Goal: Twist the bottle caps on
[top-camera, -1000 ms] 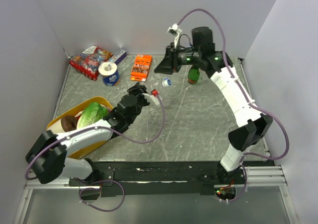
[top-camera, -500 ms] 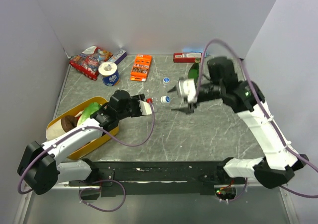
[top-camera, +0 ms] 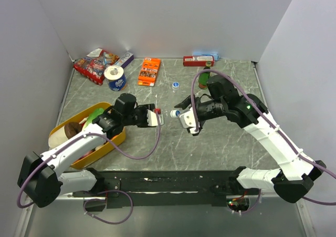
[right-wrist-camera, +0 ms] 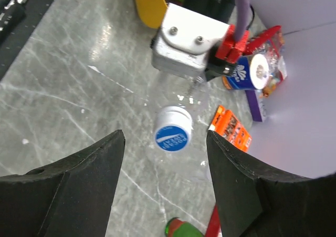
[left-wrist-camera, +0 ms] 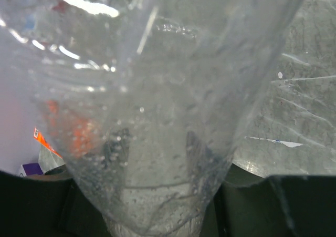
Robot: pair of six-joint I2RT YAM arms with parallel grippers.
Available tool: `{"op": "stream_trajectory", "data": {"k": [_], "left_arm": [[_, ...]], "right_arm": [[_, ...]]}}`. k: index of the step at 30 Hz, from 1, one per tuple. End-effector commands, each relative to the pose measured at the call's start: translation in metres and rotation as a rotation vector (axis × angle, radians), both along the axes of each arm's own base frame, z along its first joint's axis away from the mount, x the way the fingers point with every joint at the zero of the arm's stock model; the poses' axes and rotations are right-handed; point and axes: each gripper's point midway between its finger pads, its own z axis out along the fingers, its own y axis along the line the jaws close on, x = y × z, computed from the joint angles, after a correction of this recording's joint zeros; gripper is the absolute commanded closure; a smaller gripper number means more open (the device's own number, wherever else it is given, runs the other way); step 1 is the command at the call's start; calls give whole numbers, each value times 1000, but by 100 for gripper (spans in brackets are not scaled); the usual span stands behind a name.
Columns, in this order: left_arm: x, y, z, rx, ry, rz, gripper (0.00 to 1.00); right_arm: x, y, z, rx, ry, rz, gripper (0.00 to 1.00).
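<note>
My left gripper (top-camera: 152,116) is shut on a small clear bottle (left-wrist-camera: 157,100) that lies level above the table and fills the left wrist view. A blue-and-white bottle cap (right-wrist-camera: 172,128) sits at the end of that bottle's neck, also visible from above as the cap (top-camera: 174,113). My right gripper (right-wrist-camera: 165,142) faces this cap with its jaws open, one finger on each side and clear of it. A second clear bottle with a cap (top-camera: 176,84) stands on the table further back.
A green glass bottle (top-camera: 205,79) stands just behind my right gripper. A yellow tray (top-camera: 113,140) with lettuce lies under my left arm. A tape roll (top-camera: 115,78), an orange box (top-camera: 149,71), a snack pack (top-camera: 94,63) and a red box (top-camera: 198,61) line the back.
My right arm has swung from the back of the table down to the bottle's cap end, and its jaws have opened. My left gripper has shifted slightly with the bottle still in it.
</note>
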Motion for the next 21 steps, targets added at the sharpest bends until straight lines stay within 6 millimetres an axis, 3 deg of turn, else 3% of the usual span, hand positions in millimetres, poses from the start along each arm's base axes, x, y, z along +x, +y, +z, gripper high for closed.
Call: {"op": "stream_trajectory", "data": {"k": [1,7,13,15,17,21], "left_arm": [[-4,-9,32,-52,-55,-68,99],[-5,-12,42,-88,-62,-72,99],[-3,-13,45,-101,-72,-67,99],[1,-12,46,-106,-76,-47,99],[14,-10,50,-123,-99,25,99],[44,-5,71,-207,-154,204,99]], "right_arm": [[4,6,16,42,-78,16,30],[4,7,9,15,-62,33,38],[3,10,7,7,-30,50,54],[4,11,7,7,-7,42,64],[7,14,8,16,55,-11,75],[38,28,19,97,214,-239,84]]}}
